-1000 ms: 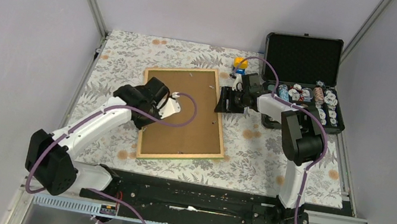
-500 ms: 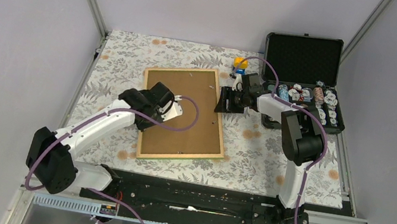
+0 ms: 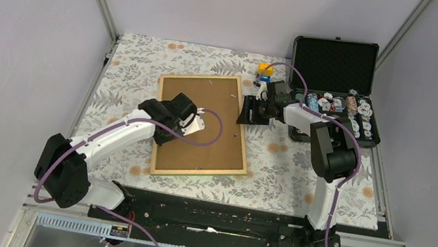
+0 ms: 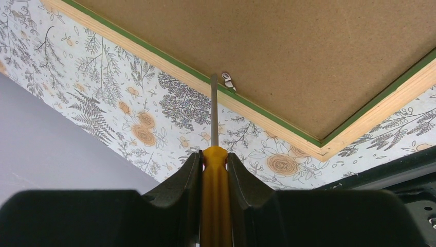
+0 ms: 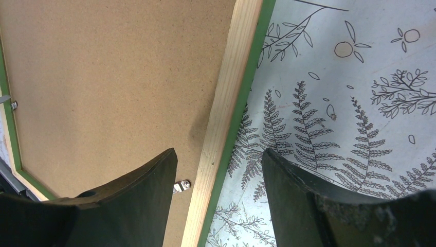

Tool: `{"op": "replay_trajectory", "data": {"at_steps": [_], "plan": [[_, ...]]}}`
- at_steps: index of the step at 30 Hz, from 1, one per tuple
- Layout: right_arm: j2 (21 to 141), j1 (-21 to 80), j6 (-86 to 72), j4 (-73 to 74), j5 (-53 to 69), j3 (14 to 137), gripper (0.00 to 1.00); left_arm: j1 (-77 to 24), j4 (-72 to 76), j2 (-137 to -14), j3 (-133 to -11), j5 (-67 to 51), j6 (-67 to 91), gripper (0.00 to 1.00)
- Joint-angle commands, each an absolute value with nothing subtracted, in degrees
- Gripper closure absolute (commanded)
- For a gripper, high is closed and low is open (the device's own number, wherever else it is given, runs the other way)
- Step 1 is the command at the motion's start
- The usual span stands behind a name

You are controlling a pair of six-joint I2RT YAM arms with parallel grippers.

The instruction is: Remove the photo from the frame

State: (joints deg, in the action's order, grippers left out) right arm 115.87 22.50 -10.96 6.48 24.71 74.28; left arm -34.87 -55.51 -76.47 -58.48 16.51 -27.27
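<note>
Over the last second the left tool [image 4: 213, 155] was carried a little across the brown back of the frame [image 3: 225, 151], toward the near side, while the right tool [image 5: 218, 154] was not moved. The left tool was clenched on the yellow handle of a screwdriver [image 4: 213, 185]. By this shift the metal tip was brought just beside a small clip [image 4: 229, 81] at the left rim, close to the near left corner. Whether the tip already touched the clip could not be told. It was judged that the clips were to be turned aside first, so that the back could be lifted; the photo was not yet reached.

The frame was laid face down on the tabletop [image 3: 276, 166], directly under the left tool. The photo was not seen anywhere; presumably it was kept inside, hidden under the back board. The right tool was held released, its jaws standing apart on both sides of the right rim, with nothing grasped.
</note>
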Motion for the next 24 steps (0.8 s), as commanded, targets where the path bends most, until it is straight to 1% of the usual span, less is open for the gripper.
{"op": "replay_trajectory", "data": {"at_steps": [1, 10, 24], "plan": [[117.77, 22.50, -10.28, 8.38, 24.21, 73.56, 0.31, -35.40, -53.10, -77.36, -57.80, 18.51, -27.02, 1.00], [118.02, 22.55, -10.28, 8.38, 24.26, 73.56, 0.30, -36.48, -53.19, -78.10, -56.31, 22.89, -27.87, 1.00], [118.25, 22.50, -10.24, 8.35, 23.99, 73.65, 0.30, -39.40, -58.01, -78.02, -56.44, 16.85, -25.91, 1.00]]}}
